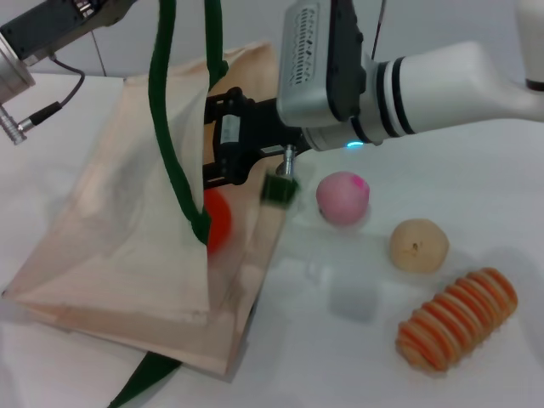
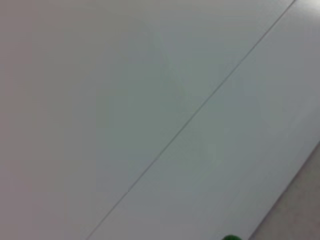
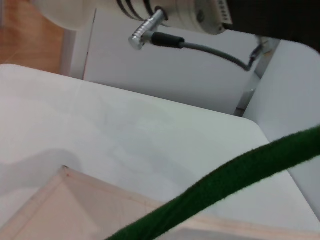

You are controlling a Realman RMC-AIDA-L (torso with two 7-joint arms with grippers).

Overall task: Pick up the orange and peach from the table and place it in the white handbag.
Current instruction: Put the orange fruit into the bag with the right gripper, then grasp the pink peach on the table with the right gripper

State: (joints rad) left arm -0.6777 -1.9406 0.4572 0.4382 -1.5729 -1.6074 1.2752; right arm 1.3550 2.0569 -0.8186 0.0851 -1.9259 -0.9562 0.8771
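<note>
Cream-beige cloth handbag (image 1: 127,246) with thick dark green loop handles (image 1: 166,110) lay at centre left of the head view, mouth held up. My right gripper (image 1: 234,140) sat at that mouth, near frame centre; whether its fingers were apart I could not tell. Bright orange-red round orange (image 1: 217,223) showed inside the bag, below the gripper. Pale pink round peach (image 1: 342,197) rested on the white table (image 1: 476,178), right of the bag. My left arm (image 1: 38,38) occupied the upper left corner.
</note>
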